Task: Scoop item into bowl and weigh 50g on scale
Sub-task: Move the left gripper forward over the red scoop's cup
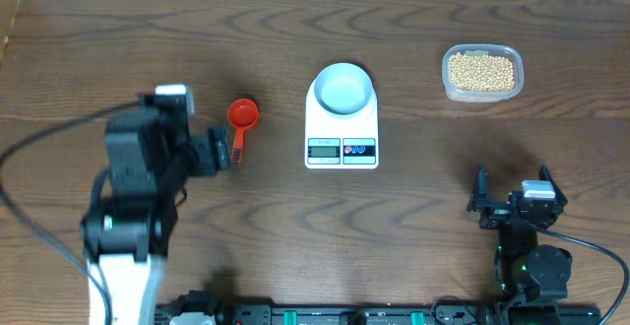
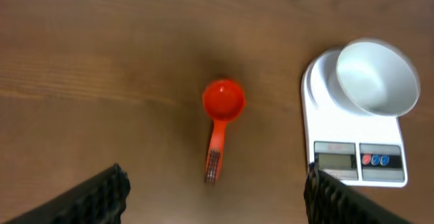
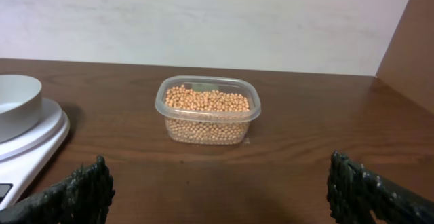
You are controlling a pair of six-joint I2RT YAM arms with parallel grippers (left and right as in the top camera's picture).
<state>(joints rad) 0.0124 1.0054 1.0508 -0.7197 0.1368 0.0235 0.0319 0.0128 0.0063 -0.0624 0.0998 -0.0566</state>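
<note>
Both released, left end effector (image 2: pixel 215 200), right end effector (image 3: pixel 220 191), scale (image 1: pixel 340 130) display and scoop (image 2: pixel 216 137) handle toward robot

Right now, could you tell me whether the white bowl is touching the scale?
Touching. The left wrist view shows the bowl sitting directly on top of the scale.

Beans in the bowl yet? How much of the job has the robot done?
Done: the bowl sits on the scale, empty. In hand: nothing yet; the left claw is open near the red scoop, not gripping its handle, and the right claw is open too, facing the tub. Left: grab the scoop, carry beans from the tub into the bowl, and check the weight.
</note>
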